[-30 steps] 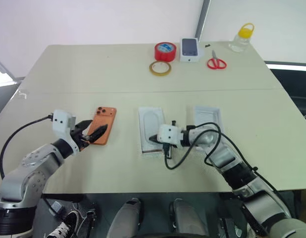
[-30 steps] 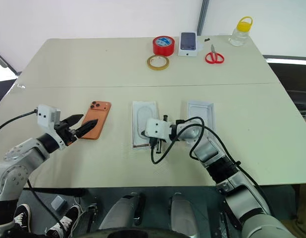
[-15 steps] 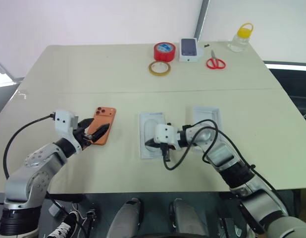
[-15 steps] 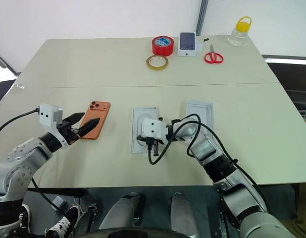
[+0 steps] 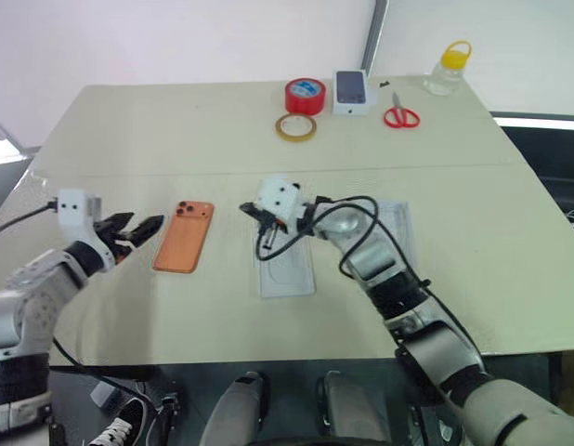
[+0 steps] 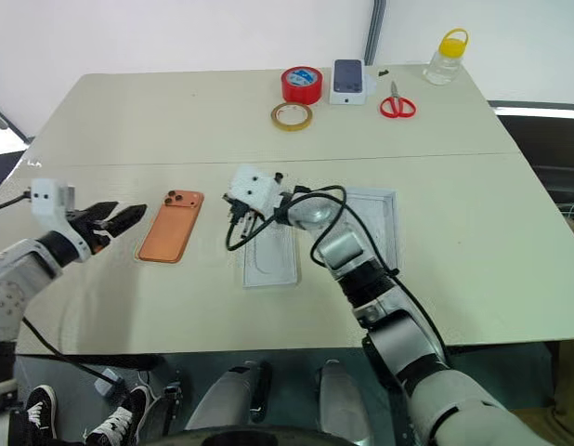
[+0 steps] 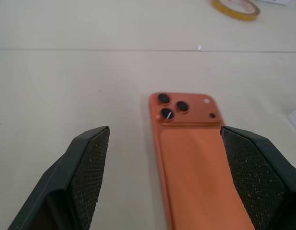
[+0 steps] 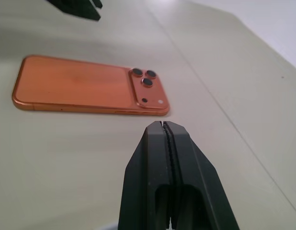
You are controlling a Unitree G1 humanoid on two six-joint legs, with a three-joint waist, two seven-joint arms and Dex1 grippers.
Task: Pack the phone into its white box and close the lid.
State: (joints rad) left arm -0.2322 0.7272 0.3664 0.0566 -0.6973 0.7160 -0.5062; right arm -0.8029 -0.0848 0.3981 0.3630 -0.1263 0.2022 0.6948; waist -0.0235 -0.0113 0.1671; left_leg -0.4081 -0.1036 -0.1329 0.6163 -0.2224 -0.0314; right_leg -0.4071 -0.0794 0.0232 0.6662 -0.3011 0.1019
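The orange phone (image 5: 185, 237) lies camera-side up on the table, left of centre. My left gripper (image 5: 141, 226) is open and hovers just left of it, its two fingers flanking the phone (image 7: 196, 158) in the left wrist view without touching. My right gripper (image 5: 251, 210) is shut with nothing in it. It hangs between the phone (image 8: 81, 91) and the far left corner of the white box (image 5: 287, 269). A pale flat sheet seems to lie in the box. The lid (image 6: 387, 216) rests open side up to the right, partly behind my right arm.
Along the table's far edge stand a red tape roll (image 5: 304, 95), a yellow tape ring (image 5: 296, 128), a small white box picturing a dark phone (image 5: 352, 91), red scissors (image 5: 396, 116) and a yellow-capped bottle (image 5: 450, 70). A seam runs across the table beyond the phone.
My left gripper has drawn back leftward off the phone, still open. My right gripper rose from the white box's near end and swung left toward the phone, staying shut.
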